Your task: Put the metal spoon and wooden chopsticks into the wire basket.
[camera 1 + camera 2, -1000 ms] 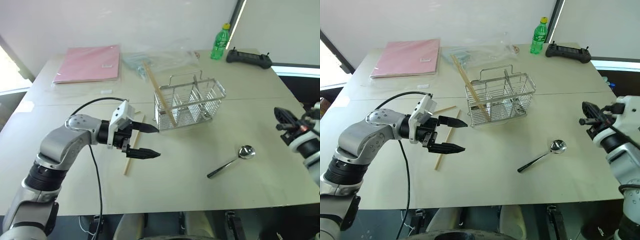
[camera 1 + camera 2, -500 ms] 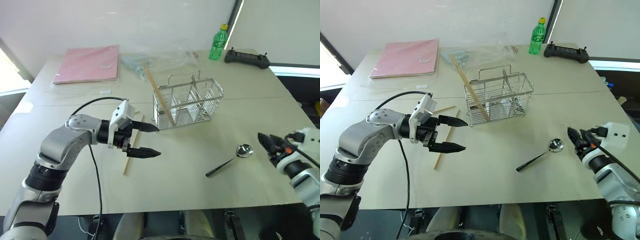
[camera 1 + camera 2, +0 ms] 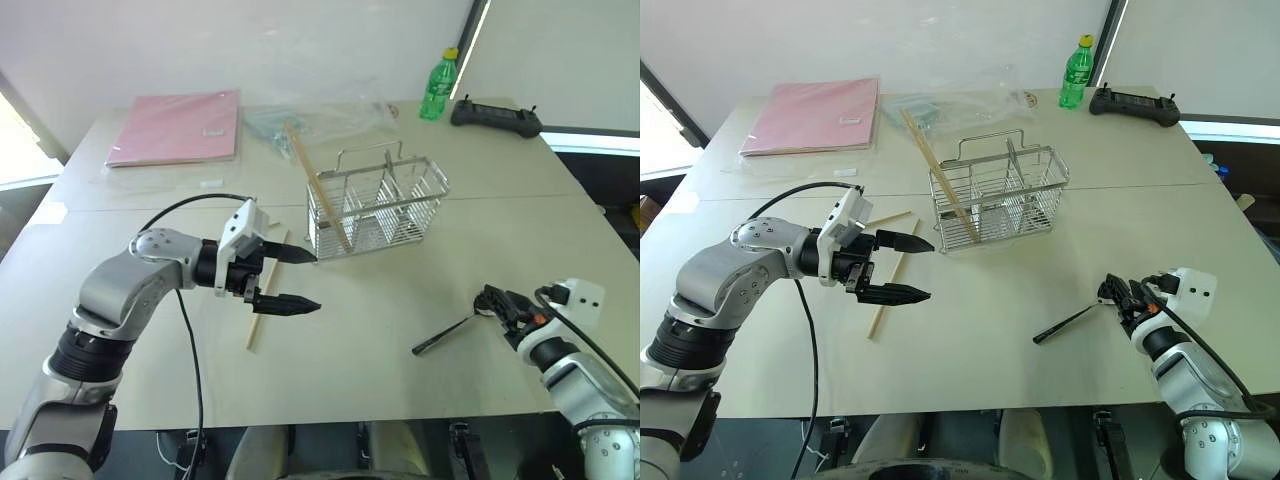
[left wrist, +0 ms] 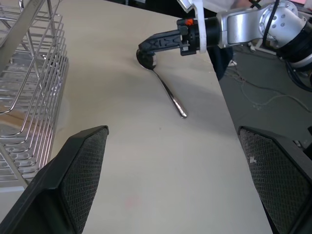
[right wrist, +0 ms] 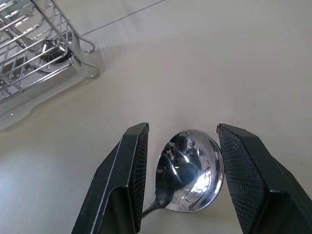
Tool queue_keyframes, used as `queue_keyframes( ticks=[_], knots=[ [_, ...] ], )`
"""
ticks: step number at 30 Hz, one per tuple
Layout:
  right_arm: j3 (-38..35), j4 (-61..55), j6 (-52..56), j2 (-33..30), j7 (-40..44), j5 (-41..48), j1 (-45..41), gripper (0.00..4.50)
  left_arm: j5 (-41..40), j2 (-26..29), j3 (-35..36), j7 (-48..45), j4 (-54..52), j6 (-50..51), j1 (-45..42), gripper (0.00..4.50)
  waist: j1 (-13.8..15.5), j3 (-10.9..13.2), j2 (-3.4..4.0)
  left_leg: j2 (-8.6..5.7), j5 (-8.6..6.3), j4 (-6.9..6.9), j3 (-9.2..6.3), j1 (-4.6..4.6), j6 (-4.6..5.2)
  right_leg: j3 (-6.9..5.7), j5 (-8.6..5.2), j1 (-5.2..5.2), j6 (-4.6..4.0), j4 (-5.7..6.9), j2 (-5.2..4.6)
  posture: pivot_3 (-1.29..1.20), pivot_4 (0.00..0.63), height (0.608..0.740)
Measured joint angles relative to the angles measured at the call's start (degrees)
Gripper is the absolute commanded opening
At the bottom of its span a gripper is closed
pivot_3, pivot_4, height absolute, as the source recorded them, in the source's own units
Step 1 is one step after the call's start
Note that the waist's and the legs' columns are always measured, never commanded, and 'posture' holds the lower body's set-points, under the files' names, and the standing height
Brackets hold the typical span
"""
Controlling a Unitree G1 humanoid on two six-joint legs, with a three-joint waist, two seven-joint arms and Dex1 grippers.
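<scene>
The right gripper (image 5: 179, 195) sits low on the table (image 3: 400, 380) with its fingers parted on either side of the spoon's (image 5: 190, 168) bowl, not pinching it. The left gripper (image 3: 290, 280) hovers with jaws wide, a chopstick (image 3: 262, 300) lying on the table beneath it. Just beyond its fingertips stands the basket (image 3: 380, 205), another chopstick (image 3: 318, 187) leaning inside.

Lab/office test room, plain white walls, big beige table (image 3: 400, 380), handheld controller (image 3: 496, 115), pink folder (image 3: 178, 127)
</scene>
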Motion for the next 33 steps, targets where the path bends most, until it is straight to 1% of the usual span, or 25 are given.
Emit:
queue_keyframes(
  ticks=[13,14,15,17,18,29,31,33],
  knots=[
    [2.4,0.3,-2.0,1.1,1.7,-1.7,3.0,2.25,-0.1,0.4,0.3,-0.3,-0.7,0.7,0.0,4.50,0.0,0.0,0.01,0.02,0.00,-0.01,0.00,0.00,0.00,0.02,-0.01,-0.02,0.00,0.00,0.02,0.00,0.150,0.722],
    [2.4,0.3,-2.1,1.2,1.8,-1.6,3.1,1.74,-0.1,0.5,0.3,-0.4,-0.8,0.7,0.0,4.50,0.0,0.0,0.01,0.02,0.00,-0.01,0.00,0.00,0.00,0.02,-0.01,-0.02,0.00,0.00,0.02,0.00,0.150,0.722],
    [2.4,0.3,-2.2,1.2,1.8,-1.6,3.2,1.36,-0.1,0.6,0.3,-0.4,-0.8,0.7,0.0,4.50,0.0,0.0,0.01,0.02,0.00,-0.01,0.00,0.00,0.00,0.02,-0.01,-0.02,0.00,0.00,0.02,0.00,0.150,0.722],
    [2.4,0.3,-2.4,1.2,1.8,-1.6,3.2,0.41,-0.1,0.6,0.3,-0.5,-0.8,0.7,0.0,4.50,0.0,0.0,0.01,0.02,0.00,-0.01,0.00,-0.01,0.00,0.02,-0.01,-0.02,0.00,-0.01,0.02,0.00,0.150,0.722],
    [2.3,0.3,-2.7,1.4,1.9,-1.4,3.1,0.08,0.0,0.6,0.3,-0.6,-0.8,0.7,0.0,4.50,0.0,0.0,0.01,0.02,0.00,-0.01,0.00,-0.01,0.00,0.02,-0.01,-0.02,0.00,-0.01,0.02,0.00,0.150,0.722],
    [2.4,-0.9,-3.4,1.4,1.3,-1.6,3.2,0.08,0.1,0.2,0.3,-1.1,-0.5,0.6,-0.4,4.50,-0.1,0.0,0.03,0.03,0.00,-0.01,-0.05,-0.03,0.00,0.02,-0.01,-0.03,0.00,-0.02,0.07,0.00,0.150,0.722],
    [2.2,-0.9,-3.4,0.7,1.0,-1.6,2.3,0.08,0.1,0.2,0.3,-1.2,-0.5,0.5,-0.4,4.50,-0.1,0.0,0.06,0.03,0.00,-0.01,-0.05,-0.03,0.00,0.02,-0.02,-0.04,0.01,-0.02,0.08,0.00,0.150,0.722],
    [1.2,-1.1,-3.1,-2.3,0.4,-1.6,-0.4,0.08,0.1,0.2,0.3,-1.2,-0.5,0.5,-0.5,4.50,-0.1,0.0,0.08,0.04,0.00,0.00,-0.04,-0.02,0.00,0.04,-0.02,-0.04,0.01,-0.02,0.09,0.00,0.150,0.722]
  ],
)
